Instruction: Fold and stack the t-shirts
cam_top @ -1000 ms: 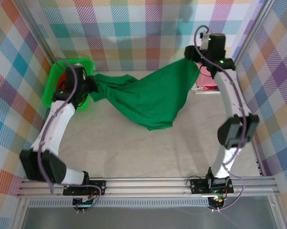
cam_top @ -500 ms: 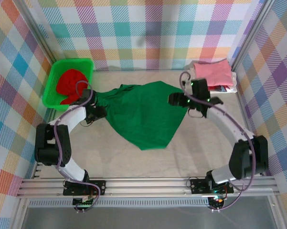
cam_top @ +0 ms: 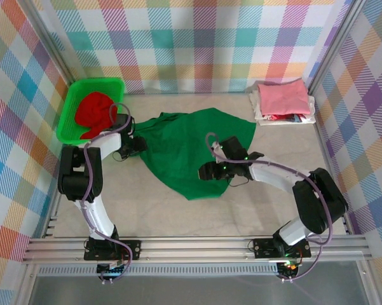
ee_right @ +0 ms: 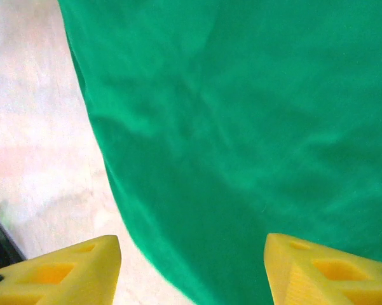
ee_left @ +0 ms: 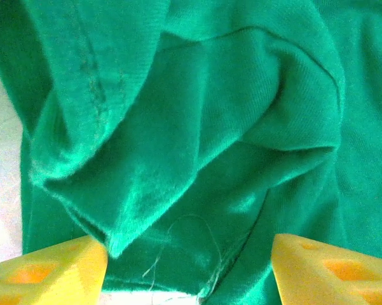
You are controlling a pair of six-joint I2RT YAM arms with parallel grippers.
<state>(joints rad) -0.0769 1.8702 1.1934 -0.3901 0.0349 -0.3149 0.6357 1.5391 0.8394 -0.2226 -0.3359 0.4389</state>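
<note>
Two pincers sit low at the dark green t-shirt [cam_top: 187,146], which lies crumpled and partly spread across the middle of the surface [cam_top: 267,197], its lowest tip pointing toward the near edge.

Left pincer [cam_top: 138,143] is at the shirt's left end, where the cloth is bunched into thick folds. In the left wrist view its yellow fingers [ee_left: 51,270] stand spread wide, with a folded hem and loose threads lying between them; neither finger presses on the cloth.

Right pincer [cam_top: 208,170] is over the shirt's near right part, pointing left. In the right wrist view its yellow fingers [ee_right: 57,273] are also spread apart. Smooth green cloth lies below them, and the shirt's edge runs diagonally beside bare surface on the left.

At the far left corner, a bright green basket [cam_top: 96,81] holds a red t-shirt [cam_top: 91,111]. At the far right corner a folded pink t-shirt [cam_top: 283,97] tops a small pile, with white and multicoloured cloth [cam_top: 292,118] showing under its near edge.
</note>
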